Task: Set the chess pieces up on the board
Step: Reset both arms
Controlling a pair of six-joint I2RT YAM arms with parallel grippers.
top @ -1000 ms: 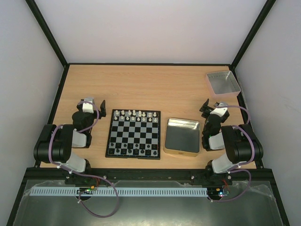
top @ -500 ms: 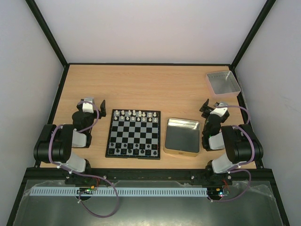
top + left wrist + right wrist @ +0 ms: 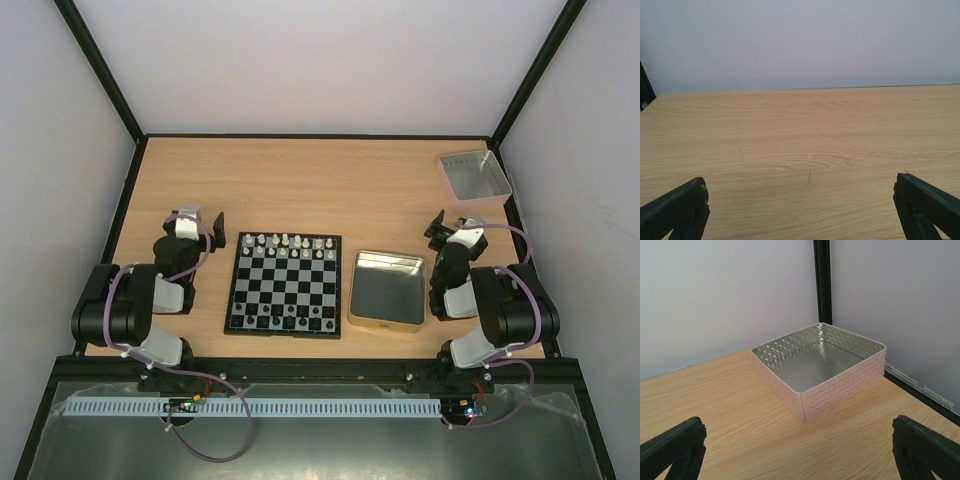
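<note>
The board lies in the middle of the table in the top view. White chess pieces stand in its far rows and black chess pieces in its near rows. My left gripper rests folded back to the left of the board, open, with bare wood between its fingers. My right gripper rests to the right, also open and holding nothing, its fingers wide apart over bare table.
A gold-rimmed metal tin sits just right of the board. A pinkish square tray with a shiny inside stands in the far right corner, and the right wrist view shows the tray ahead of the gripper. Black frame posts edge the table.
</note>
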